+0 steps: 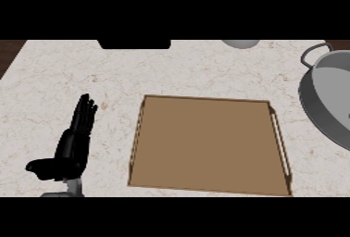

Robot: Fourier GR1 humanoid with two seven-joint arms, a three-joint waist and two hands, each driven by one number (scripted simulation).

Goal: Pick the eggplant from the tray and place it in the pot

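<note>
Down at the bottom left, one black left hand [71,143] is resting over the counter [54,74], fingers straight and pressed together. Beside it the brown tray [205,143] is lying flat. Off to the right, the grey pot [328,99] is sitting. I cannot see the eggplant anywhere.

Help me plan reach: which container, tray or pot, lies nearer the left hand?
The brown tray: it lies just beside the left hand, whereas the grey pot sits at the counter's far right edge.
</note>
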